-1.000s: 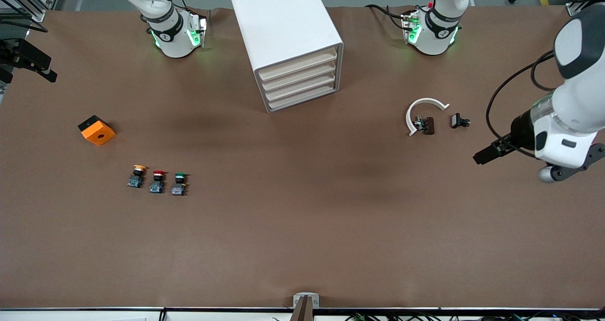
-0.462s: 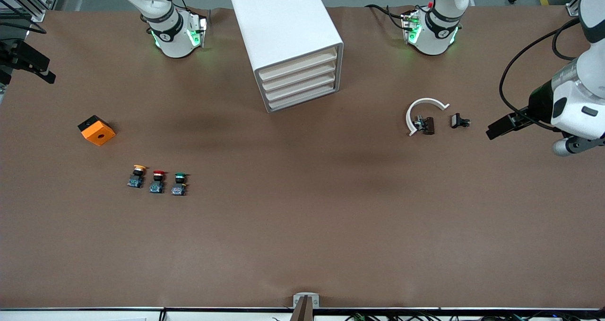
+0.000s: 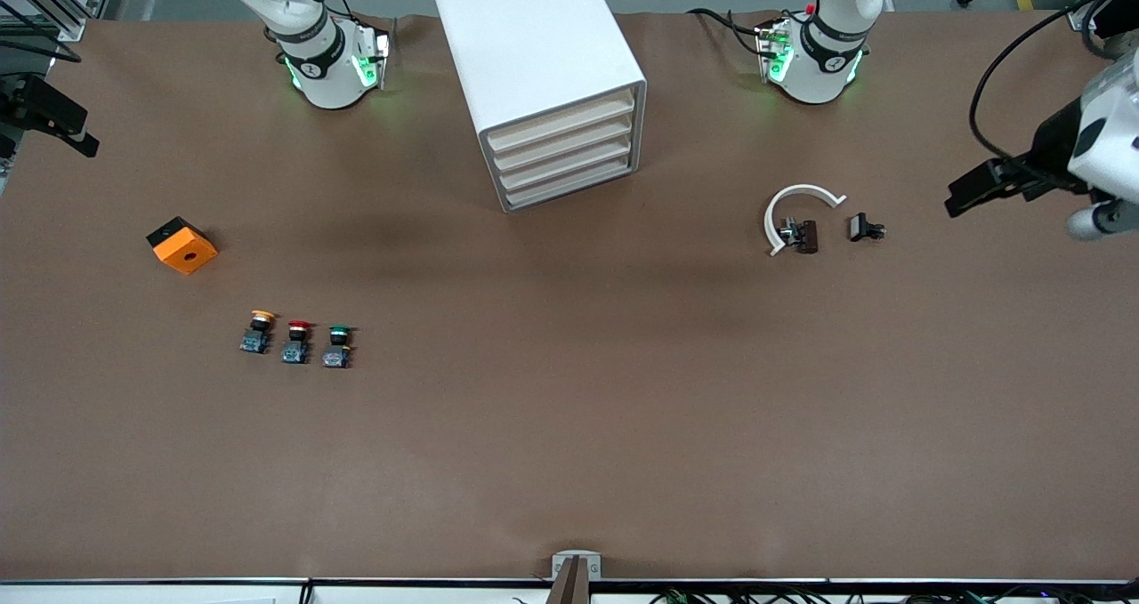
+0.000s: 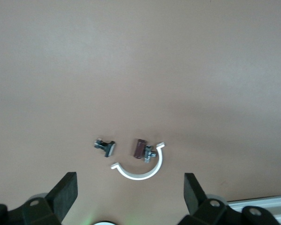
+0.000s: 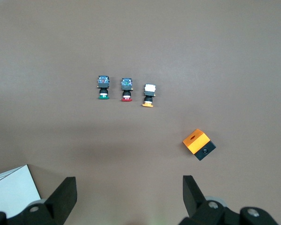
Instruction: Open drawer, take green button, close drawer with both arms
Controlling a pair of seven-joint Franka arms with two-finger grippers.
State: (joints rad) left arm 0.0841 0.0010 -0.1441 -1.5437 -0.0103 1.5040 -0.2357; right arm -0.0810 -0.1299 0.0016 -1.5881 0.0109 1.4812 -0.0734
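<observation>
Hovering my left gripper (image 4: 129,194) over the white clip (image 3: 795,213), right gripper (image 5: 129,194) over bare table, both jaws wide, empty. Green button (image 3: 337,346) beside red button (image 3: 296,342) and orange button (image 3: 258,331); drawer (image 3: 569,183) closed.

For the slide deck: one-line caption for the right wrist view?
Open right gripper over green button, red button, orange button, orange block.

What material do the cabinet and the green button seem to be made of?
Cabinet: probably matte white plastic, with smooth walls and rounded edges; its drawer fronts look cream. Green button: likely moulded plastic, with a green cap on a black body and a bluish base.
</observation>
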